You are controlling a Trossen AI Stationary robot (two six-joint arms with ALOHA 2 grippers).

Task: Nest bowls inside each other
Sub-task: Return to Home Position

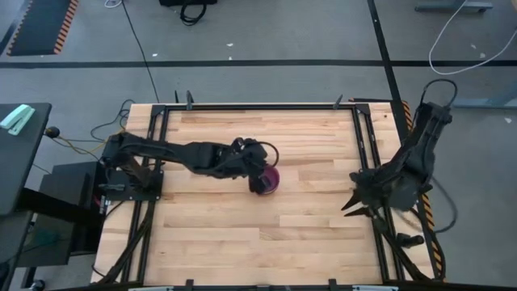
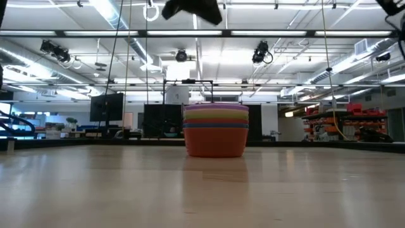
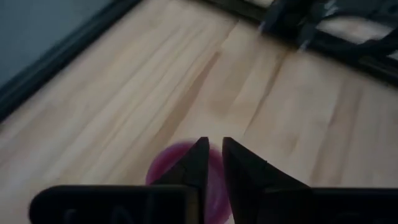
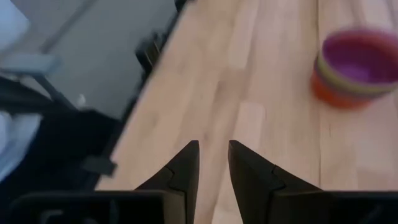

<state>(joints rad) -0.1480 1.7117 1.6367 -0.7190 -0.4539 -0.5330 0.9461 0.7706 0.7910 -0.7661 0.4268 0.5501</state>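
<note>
The bowls stand nested in one stack [image 1: 270, 179] near the table's middle, its base on the wood. In the low view the stack [image 2: 215, 130] shows an orange bowl at the bottom, coloured rims above it and a purple bowl on top. My left gripper [image 2: 193, 9] hangs above the stack, well clear of it. Its fingers are part open, with the purple bowl [image 3: 171, 168] below them. My right gripper [image 4: 213, 155] moves, part open, at the table's right edge [image 1: 349, 204], and sees the stack [image 4: 357, 68] from afar.
A black metal frame [image 1: 258, 106] runs along the table's edges, with the arm bases on the left [image 1: 121, 174] and right [image 1: 404, 174]. Bare wood [image 1: 266, 242] lies all around the stack. Beyond the table is grey floor with cables.
</note>
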